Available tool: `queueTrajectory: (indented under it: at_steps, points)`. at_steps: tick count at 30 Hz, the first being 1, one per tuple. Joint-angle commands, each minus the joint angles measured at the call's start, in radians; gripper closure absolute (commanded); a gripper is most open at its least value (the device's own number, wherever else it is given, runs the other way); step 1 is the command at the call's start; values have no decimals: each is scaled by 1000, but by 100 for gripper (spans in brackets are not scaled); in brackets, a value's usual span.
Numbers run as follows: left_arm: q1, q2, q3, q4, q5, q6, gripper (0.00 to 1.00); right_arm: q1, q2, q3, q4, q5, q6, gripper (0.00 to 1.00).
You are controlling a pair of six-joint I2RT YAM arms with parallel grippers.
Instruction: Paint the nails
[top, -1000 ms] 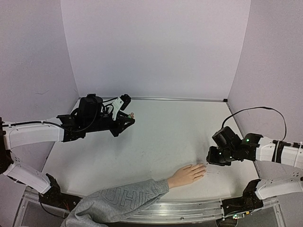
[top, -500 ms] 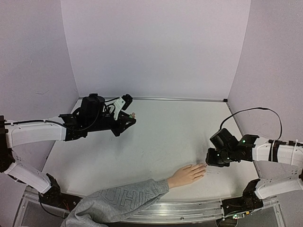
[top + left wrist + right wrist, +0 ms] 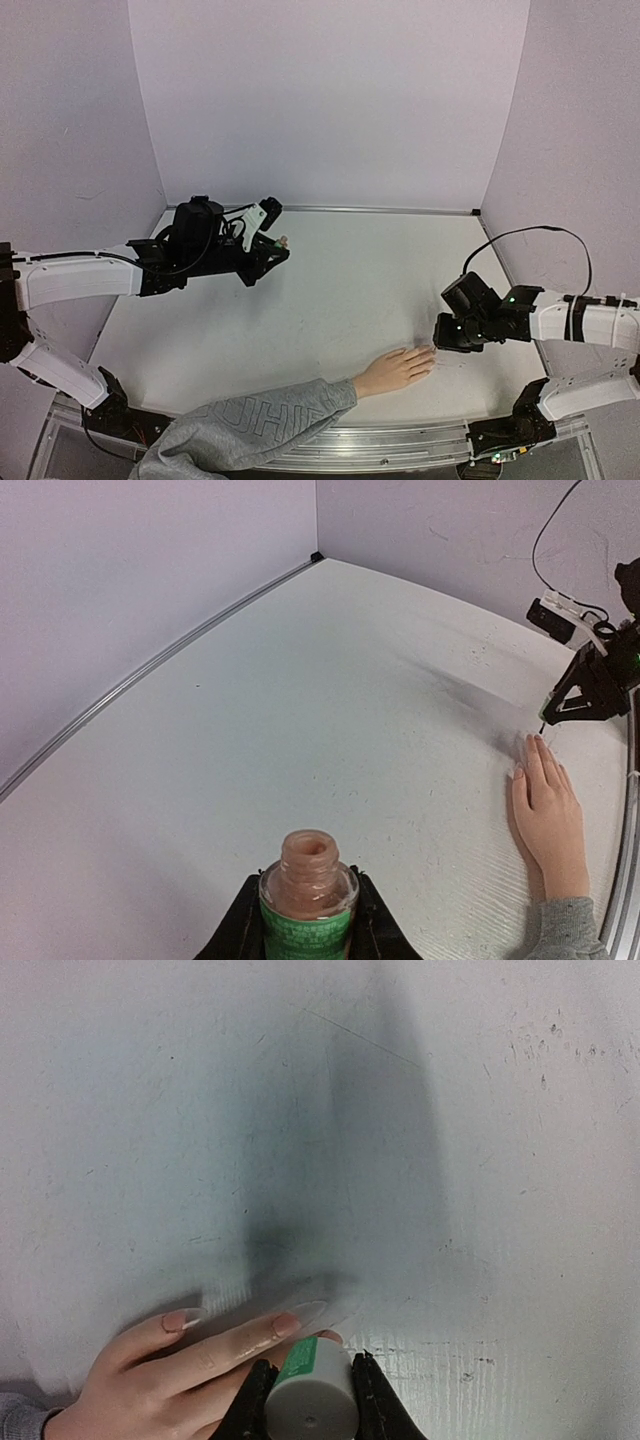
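- Far L, abt 9 o'clock in overhead view: left gripper (image 3: 272,247) clamped on the sides of a small polish bottle (image 3: 308,890). Held upright above the table (image 3: 340,270), neck open, no cap on.
- Prob. upright to avoid spills. Prob. parked well apart from the work so as not to crowd the brush, yet handy for a re-dip.
- Bottom centre, abt 6 o'clock: grey sleeve (image 3: 250,425) coming in over the near edge. Beyond it, mannequin hand (image 3: 395,370), palm down and flat on the table, presumably to offer a steady, upward-facing surface.
- Long axis of that hand: wrist at abt 8 o'clock, fingertips out toward abt 2 o'clock. Fingers close together, aimed at the R arm.
- At that fingertip end, R of centre: nails (image 3: 290,1320), facing up, long axis in line w/ the fingers. Pale pinkish in R wrist view; can't tell which are coated.
- R side, abt 4 o'clock: right gripper (image 3: 442,335) closed on a white applicator cap (image 3: 310,1405) w/ green label, tilted down at the fingertips.
- Below it in L wrist view: thin brush stem (image 3: 543,723), tip just beside the fingertips. Touching or not, can't tell.
- Gripped by the cap as the natural handle. Angled low prob. to run the bristles along the nail's length.
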Motion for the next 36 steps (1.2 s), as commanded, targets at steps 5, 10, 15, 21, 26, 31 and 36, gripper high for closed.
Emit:
queueTrajectory:
  at_steps: [5, 10, 15, 21, 26, 31, 36]
  points:
    - [3, -10, 45, 64, -4, -1, 100, -3, 21, -3, -21, 36, -7, 100]
    - [2, -9, 45, 64, -8, 3, 100, -3, 19, -9, -14, 36, -7, 100]
    - [2, -8, 47, 64, -8, 3, 100, -2, 33, -7, -8, 36, -7, 100]
    - [2, -8, 46, 64, -8, 5, 100, -4, 47, -9, 4, 32, -11, 100]
    - [3, -11, 44, 63, -5, 7, 100, -3, 49, -7, -1, 25, -7, 100]
    - [2, -9, 42, 63, -5, 6, 100, -3, 37, -10, -19, 30, 5, 100]
    - [3, -7, 44, 64, -3, 5, 100, -3, 57, -5, -30, 29, 14, 100]
